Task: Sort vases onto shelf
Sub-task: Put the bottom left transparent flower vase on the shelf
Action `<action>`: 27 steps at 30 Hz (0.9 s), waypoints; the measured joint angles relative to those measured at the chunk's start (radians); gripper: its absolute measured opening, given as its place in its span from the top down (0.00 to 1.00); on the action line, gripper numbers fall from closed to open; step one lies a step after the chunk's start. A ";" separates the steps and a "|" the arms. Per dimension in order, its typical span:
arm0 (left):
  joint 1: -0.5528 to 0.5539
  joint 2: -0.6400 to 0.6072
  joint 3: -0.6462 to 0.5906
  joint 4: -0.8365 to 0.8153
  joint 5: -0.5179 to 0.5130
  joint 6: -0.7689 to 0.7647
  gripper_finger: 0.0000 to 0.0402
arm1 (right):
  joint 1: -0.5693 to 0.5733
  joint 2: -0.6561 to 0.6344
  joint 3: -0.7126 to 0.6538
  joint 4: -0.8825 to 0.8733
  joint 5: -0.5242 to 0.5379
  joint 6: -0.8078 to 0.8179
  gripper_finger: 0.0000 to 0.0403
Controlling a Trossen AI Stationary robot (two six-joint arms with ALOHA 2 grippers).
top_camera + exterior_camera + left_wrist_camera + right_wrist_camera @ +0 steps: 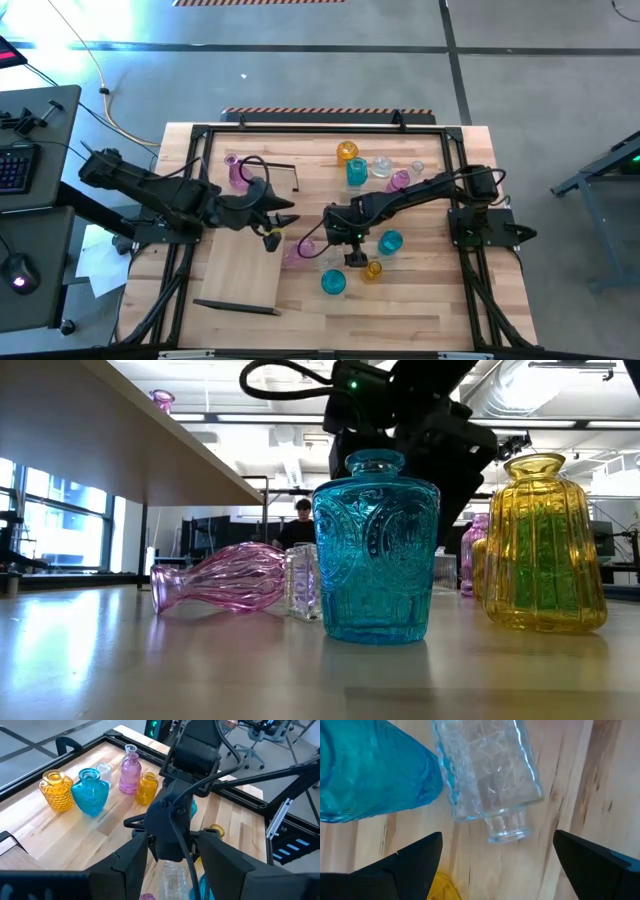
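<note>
My right gripper (497,857) hangs open, pointing down over a clear vase (487,775) that lies on its side on the tabletop. Its fingers stand on either side of the vase's neck without touching it. Beside the clear vase are a teal vase (375,550) standing upright, a pink vase (215,578) lying on its side and a small yellow vase (373,269). My left gripper (285,221) is open and holds nothing, raised over the shelf (240,270). A pink vase (238,172) stands at the shelf's far end.
Several more vases stand in a group at the far middle of the table: yellow (57,790), teal (90,792), clear (104,770), pink (130,770) and amber (146,787). Another teal vase (390,242) stands at the right. A black frame (320,128) rims the table.
</note>
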 joint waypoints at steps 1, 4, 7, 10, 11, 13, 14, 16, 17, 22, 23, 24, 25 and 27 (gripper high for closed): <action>0.000 0.000 0.000 0.000 0.000 0.000 0.58 | 0.000 0.000 0.000 0.002 0.009 -0.005 0.09; 0.000 0.000 0.000 0.000 0.000 0.000 0.58 | -0.001 0.000 0.000 0.002 0.012 -0.019 0.09; 0.000 0.000 0.000 0.000 0.000 -0.002 0.58 | -0.004 0.000 0.000 0.002 0.011 -0.029 0.09; 0.000 0.000 0.000 0.001 -0.008 -0.013 0.58 | -0.004 0.000 0.000 0.005 0.011 -0.043 0.09; 0.000 0.000 0.000 0.001 -0.009 -0.017 0.58 | -0.004 0.000 0.000 0.005 0.011 -0.048 0.09; 0.000 0.000 0.000 0.001 -0.010 -0.019 0.58 | -0.004 0.000 0.000 0.007 0.011 -0.061 0.09; 0.000 0.000 0.000 0.002 -0.010 -0.019 0.58 | -0.004 0.000 0.000 0.008 0.011 -0.068 0.10; 0.000 0.000 0.000 0.003 -0.010 -0.019 0.58 | -0.004 0.000 0.000 0.009 0.010 -0.077 0.13; 0.000 0.000 0.000 0.003 -0.011 -0.021 0.58 | -0.004 0.000 0.000 0.009 0.010 -0.079 0.15; 0.000 0.000 0.000 0.003 -0.033 -0.027 0.58 | -0.004 0.000 0.000 0.025 -0.009 -0.087 0.25; 0.000 0.000 0.000 0.003 -0.033 -0.027 0.58 | -0.004 0.000 0.000 0.030 -0.012 -0.087 0.27; 0.000 0.000 0.000 0.003 -0.034 -0.027 0.58 | -0.004 0.000 0.000 0.034 -0.016 -0.087 0.29; 0.000 0.000 0.000 0.003 -0.035 -0.027 0.58 | -0.004 0.000 0.000 0.037 -0.016 -0.087 0.31; 0.000 0.000 0.000 0.003 -0.035 -0.027 0.58 | -0.004 0.000 0.000 0.040 -0.016 -0.087 0.34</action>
